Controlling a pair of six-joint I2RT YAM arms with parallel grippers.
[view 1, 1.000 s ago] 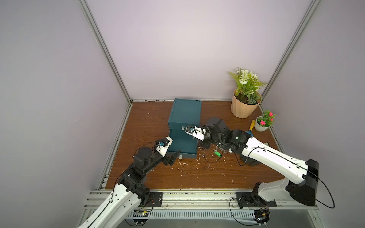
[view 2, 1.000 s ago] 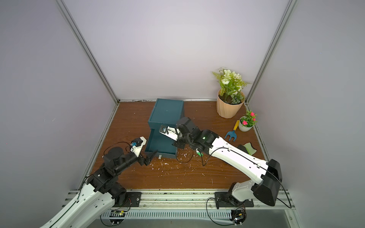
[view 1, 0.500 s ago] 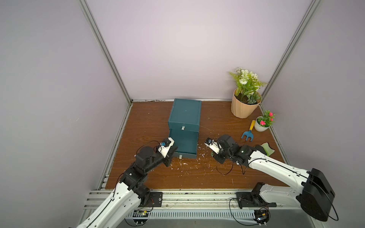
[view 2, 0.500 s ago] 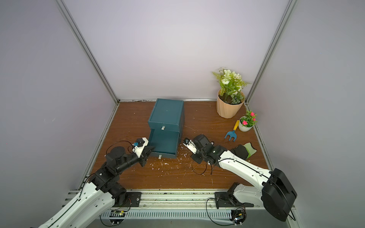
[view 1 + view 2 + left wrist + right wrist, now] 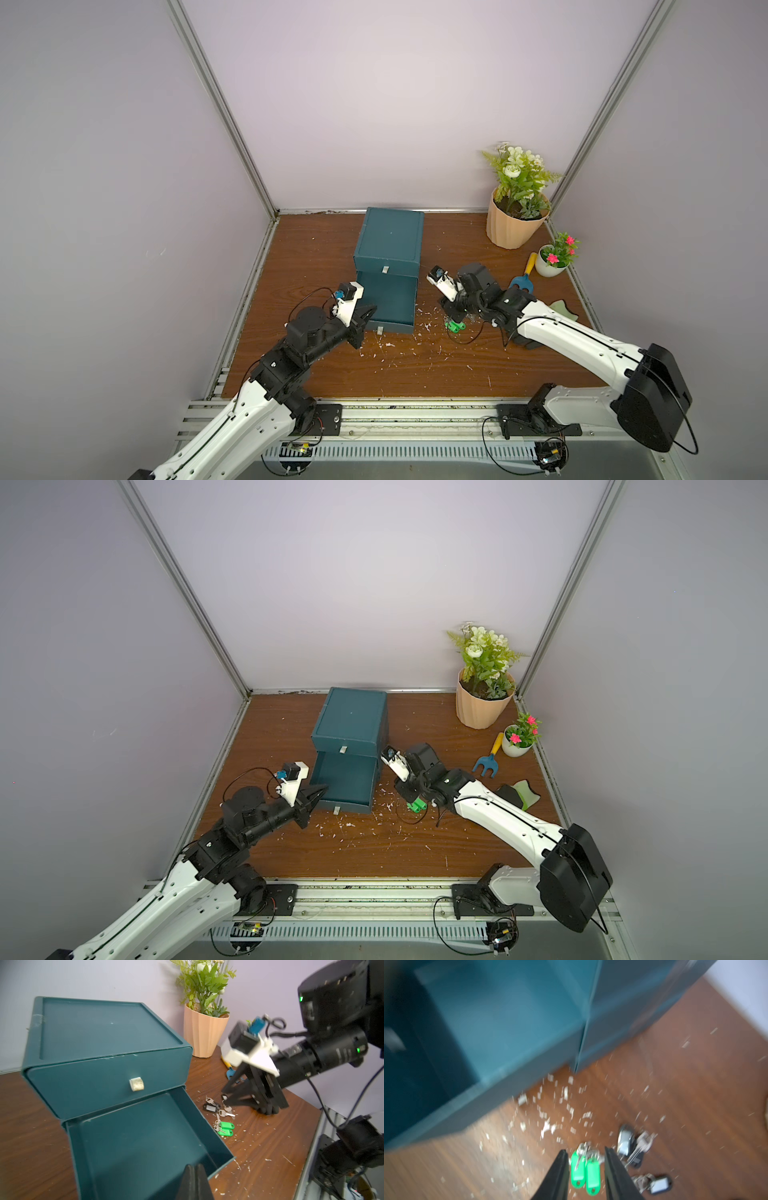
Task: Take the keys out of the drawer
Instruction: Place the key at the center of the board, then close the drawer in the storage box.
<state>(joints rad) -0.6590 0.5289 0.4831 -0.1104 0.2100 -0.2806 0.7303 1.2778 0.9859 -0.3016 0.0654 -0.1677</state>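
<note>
Teal cabinet (image 5: 390, 237) mid-tabletop (image 5: 415, 365), toward the back edge; upper front shut, with a pale knob (image 5: 136, 1084). Lower drawer (image 5: 388, 328) drawn out toward the front edge, its teal floor in plain sight in the left wrist view.

Keys (image 5: 220, 1118) outside the drawer, flat on the tabletop just beside its right wall, among white flecks (image 5: 388, 345). Green tags (image 5: 584, 1169) nearest the front edge, black tags (image 5: 211, 1108) behind them.

Right gripper (image 5: 584, 1152) low over the keys, jaws apart and straddling the green tags in the right wrist view. Contact with any key not discernible, that view being blurred.

Left gripper (image 5: 194, 1169) at the drawer's left wall near its front corner, jaws together with nothing between them; touching the wall or not, unclear.

Peach pot (image 5: 513, 226) with greenery in the back right corner. Small white pot (image 5: 548, 268) with pink flowers along the right edge. Rake (image 5: 523, 279), yellow handle and blue head, just beside the small pot. Green-and-black glove (image 5: 563, 309) near the right edge, partly behind the right arm.
</note>
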